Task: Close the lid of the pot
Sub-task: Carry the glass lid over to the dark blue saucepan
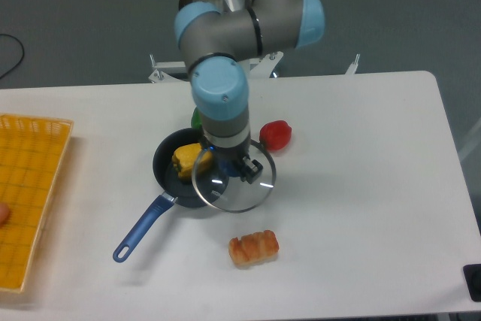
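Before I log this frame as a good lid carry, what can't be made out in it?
- The tool and its jaws: partly hidden by the wrist; still clear that it grips the pot lid.
- Green pepper: mostly behind the arm.
- Right rim of the pot: covered by the lid.
- Orange item at the left edge: cut off.

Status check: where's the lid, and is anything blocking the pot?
Gripper shut on lid knob. Lid overlaps right rim of pot, not centred yet. Yellow pepper sits inside pot; may foul the lid.
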`<act>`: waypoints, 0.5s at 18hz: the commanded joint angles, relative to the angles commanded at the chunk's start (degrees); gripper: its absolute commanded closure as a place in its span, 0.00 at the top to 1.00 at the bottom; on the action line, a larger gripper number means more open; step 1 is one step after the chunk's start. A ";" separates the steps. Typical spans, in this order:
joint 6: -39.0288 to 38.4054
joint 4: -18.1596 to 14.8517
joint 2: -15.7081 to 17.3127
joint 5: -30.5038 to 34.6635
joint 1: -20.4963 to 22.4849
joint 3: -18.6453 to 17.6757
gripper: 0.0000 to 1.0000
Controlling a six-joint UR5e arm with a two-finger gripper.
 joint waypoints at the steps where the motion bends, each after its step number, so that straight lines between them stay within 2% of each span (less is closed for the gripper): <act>1: -0.17 0.17 0.09 0.09 -0.27 -0.18 0.58; 9: -1.75 0.79 0.00 0.70 -3.52 -2.90 0.58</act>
